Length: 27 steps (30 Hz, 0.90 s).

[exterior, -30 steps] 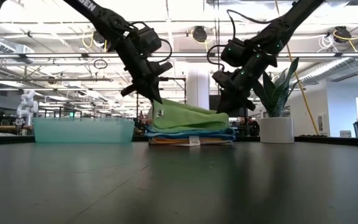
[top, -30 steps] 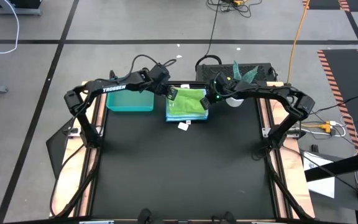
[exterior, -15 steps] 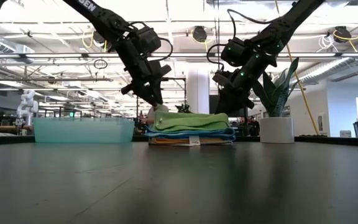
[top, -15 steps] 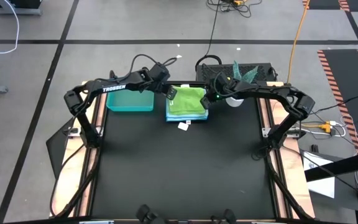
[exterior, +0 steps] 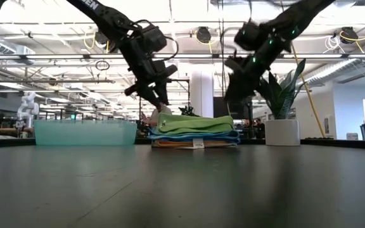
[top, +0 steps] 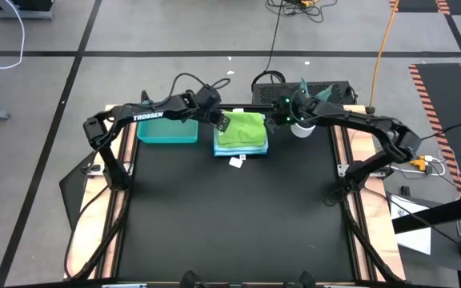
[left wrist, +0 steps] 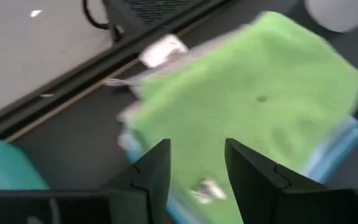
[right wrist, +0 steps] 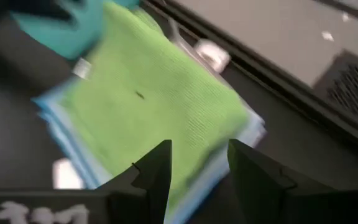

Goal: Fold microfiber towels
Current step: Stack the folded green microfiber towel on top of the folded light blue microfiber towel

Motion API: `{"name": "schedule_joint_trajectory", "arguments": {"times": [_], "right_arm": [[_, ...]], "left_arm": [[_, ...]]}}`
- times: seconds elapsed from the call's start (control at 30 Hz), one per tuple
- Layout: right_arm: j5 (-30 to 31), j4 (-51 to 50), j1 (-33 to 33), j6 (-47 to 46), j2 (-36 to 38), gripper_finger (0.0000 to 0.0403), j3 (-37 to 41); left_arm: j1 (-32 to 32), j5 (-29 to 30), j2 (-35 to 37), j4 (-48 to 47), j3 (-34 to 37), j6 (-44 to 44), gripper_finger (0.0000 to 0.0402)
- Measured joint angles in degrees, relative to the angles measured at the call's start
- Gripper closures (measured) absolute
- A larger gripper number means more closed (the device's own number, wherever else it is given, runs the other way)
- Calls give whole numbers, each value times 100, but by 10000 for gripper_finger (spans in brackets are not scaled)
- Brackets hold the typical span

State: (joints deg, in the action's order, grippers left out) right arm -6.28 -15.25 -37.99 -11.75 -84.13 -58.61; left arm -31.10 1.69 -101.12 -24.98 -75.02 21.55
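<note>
Nearest the front edge the black table [top: 230, 216] lies bare, and a small white tag [top: 235, 162] sits on it just in front of the stack. Farther back, toward the far edge, the folded towels are piled in one neat stack: the green towel [top: 241, 129] lies flat on top, blue layers [exterior: 195, 134] show under it, and a yellow-orange one [exterior: 192, 144] sits at the bottom, seen from table height. The left gripper [top: 220, 121] hangs just beside the stack's left edge, a little above the green towel's corner, its fingers spread apart with nothing between them; its wrist camera looks down on the green cloth through the gap. The right gripper [top: 274, 120] is lifted off the stack's right side, above and just clear of it, fingers likewise parted and empty. To the left of the stack stands the teal tray [top: 167, 130], and to the right, past the right gripper, a white pot with a plant [exterior: 281, 130].
</note>
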Motion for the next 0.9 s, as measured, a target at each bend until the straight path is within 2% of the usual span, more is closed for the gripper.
{"name": "schedule_joint_trajectory", "arguments": {"times": [0.1, 0.17, 0.23, 0.37, 0.5, 0.77, 0.9], "right_arm": [[0, 188, 209, -242, 192, 260, 0], [28, 433, 365, -273, 153, 264, 0], [20, 693, 504, -305, -36, 269, -2], [10, 1013, 739, -471, -572, 281, -2], [22, 1148, 817, -515, -1080, 294, -2], [3, 1091, 848, -718, -1799, 308, -2], [-237, 1080, 895, -752, -2012, 308, -20]], "left_arm": [[231, 7, 0, 276, 0, 56, 247], [367, 230, -1, 579, 0, -61, 247], [457, 483, -75, 914, -9, -156, 247], [460, 507, -154, 1162, 1, -135, 247], [408, 677, -407, 1022, -11, -106, 247], [456, 386, -1374, 1013, -2, 240, 247], [462, 361, -1417, 1007, -9, 243, 247]]}}
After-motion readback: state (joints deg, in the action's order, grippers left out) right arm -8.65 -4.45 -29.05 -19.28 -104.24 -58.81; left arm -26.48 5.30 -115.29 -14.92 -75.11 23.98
